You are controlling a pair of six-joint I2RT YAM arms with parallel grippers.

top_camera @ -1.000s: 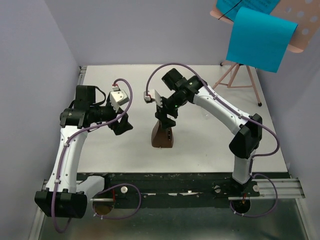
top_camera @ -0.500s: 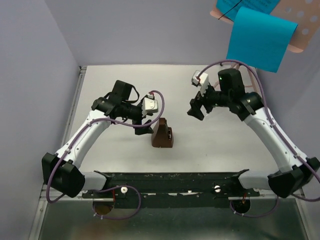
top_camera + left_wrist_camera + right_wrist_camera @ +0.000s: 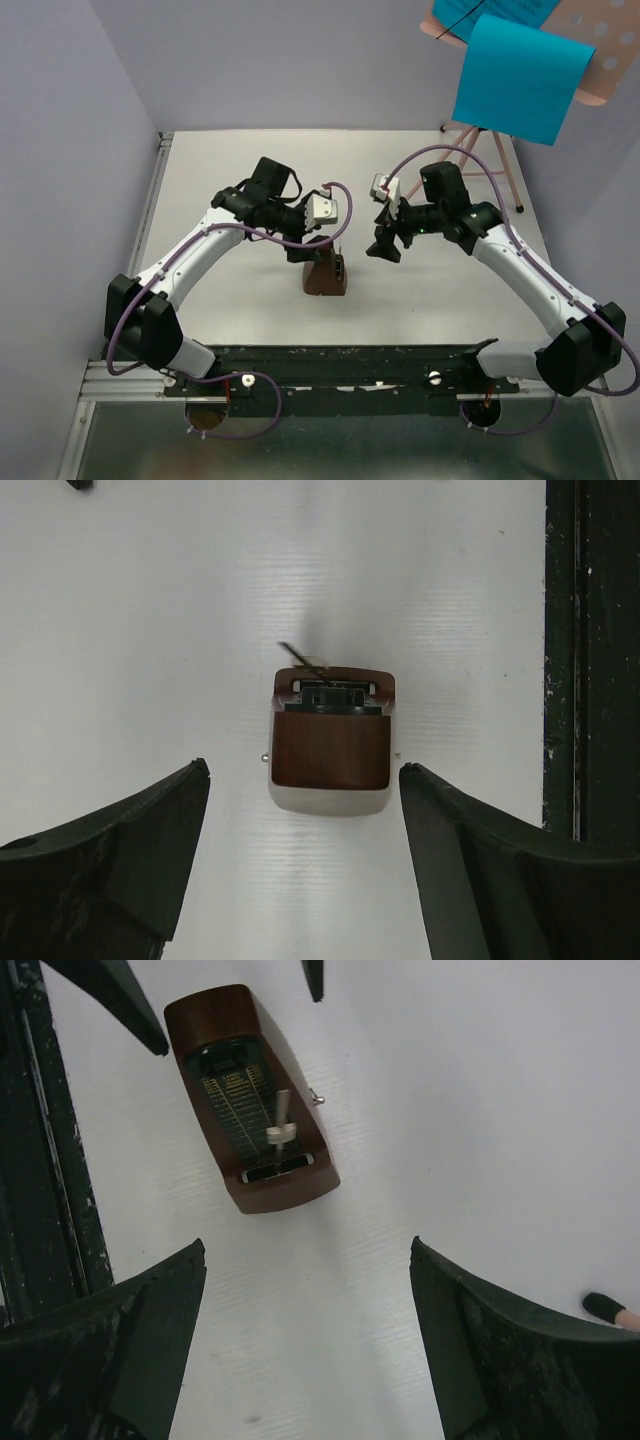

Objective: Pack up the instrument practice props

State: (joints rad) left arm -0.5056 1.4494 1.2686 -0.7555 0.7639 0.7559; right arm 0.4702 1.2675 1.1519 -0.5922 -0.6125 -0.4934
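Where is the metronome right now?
In the top view the metronome stands mid-table toward the near edge, directly under the open left gripper. The right gripper hangs just to its right.

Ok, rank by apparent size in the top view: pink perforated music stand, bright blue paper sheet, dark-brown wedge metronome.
1. Pink perforated music stand, partly hidden and cropped.
2. Bright blue paper sheet.
3. Dark-brown wedge metronome, smallest.
The first two sit nearer the camera.
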